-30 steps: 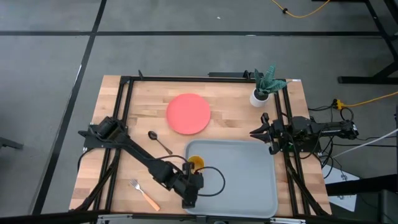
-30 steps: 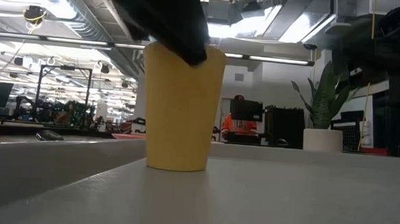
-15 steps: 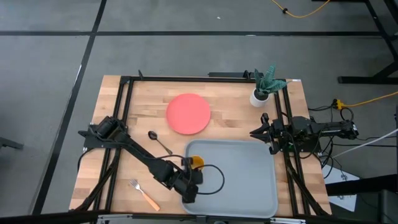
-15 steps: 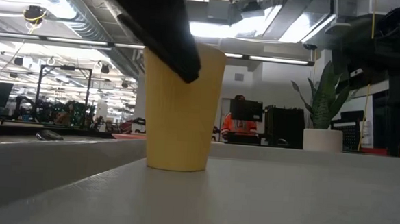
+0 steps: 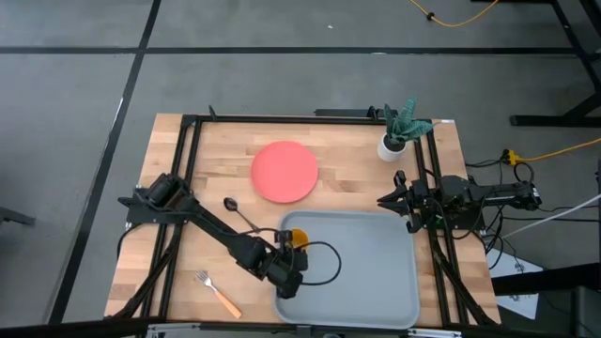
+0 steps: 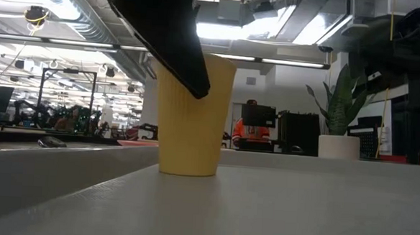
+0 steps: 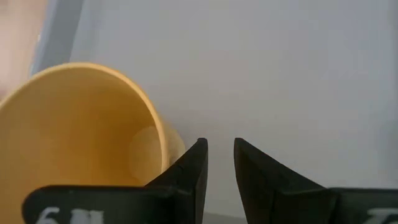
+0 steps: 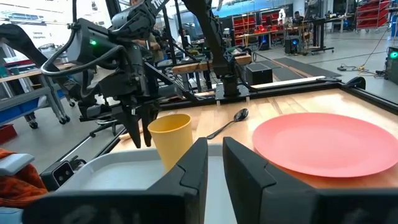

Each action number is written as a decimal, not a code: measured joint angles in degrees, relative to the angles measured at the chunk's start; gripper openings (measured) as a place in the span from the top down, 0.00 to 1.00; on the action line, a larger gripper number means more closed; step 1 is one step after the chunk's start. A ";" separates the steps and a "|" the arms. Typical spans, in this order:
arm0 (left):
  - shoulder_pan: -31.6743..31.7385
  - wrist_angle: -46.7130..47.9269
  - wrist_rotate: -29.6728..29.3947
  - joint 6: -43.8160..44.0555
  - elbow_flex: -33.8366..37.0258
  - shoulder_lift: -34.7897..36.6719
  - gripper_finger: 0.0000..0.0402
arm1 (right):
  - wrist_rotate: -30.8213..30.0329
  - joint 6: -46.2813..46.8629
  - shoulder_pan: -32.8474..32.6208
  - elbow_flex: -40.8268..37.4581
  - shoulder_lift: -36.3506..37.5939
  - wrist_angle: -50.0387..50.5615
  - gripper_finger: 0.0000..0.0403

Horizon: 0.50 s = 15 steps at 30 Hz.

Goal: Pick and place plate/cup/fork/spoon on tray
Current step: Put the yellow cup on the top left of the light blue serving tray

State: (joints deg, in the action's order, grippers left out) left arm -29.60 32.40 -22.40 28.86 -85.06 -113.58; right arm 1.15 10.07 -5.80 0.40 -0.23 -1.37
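Observation:
The yellow-orange cup [image 5: 299,239] stands upright on its base in the far left corner of the light grey tray [image 5: 376,282]. My left gripper [image 7: 221,149] is slightly open, points down over the tray and sits right beside the cup [image 7: 81,124]. It also shows in the right wrist view [image 8: 142,140]. The coral plate [image 5: 285,171], the dark spoon [image 5: 240,214] and the orange-handled fork [image 5: 218,293] lie on the wooden table outside the tray. My right gripper [image 5: 387,201] is slightly open and waits at the table's right side. My left gripper meets the cup's outer wall below the rim [image 6: 210,96] with the outer side of one finger [image 8: 149,134]. The fingers slant down from above, on the cup's near side. The cup stays upright with its base on the tray floor.
A white pot with a green plant [image 5: 396,131] stands at the table's far right corner. The tray's raised rim [image 6: 48,174] runs close by the cup. The tray's floor to the right of the cup [image 5: 366,272] is bare.
My left gripper has moved down and toward the table's far edge, along the cup's side. The cup has slid a little across the tray floor and stays upright.

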 joint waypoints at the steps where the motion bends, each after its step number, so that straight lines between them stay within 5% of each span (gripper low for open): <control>1: 0.25 0.00 0.01 -0.64 0.00 0.00 0.83 | 0.00 0.00 0.01 0.00 0.00 0.00 0.86; 15: 3.21 2.34 0.97 -6.51 0.00 0.00 0.83 | 0.00 -0.04 0.02 0.00 0.00 0.00 0.86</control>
State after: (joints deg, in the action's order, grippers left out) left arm -26.38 34.74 -21.43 22.34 -85.06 -113.58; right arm 1.15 10.02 -5.78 0.40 -0.23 -1.37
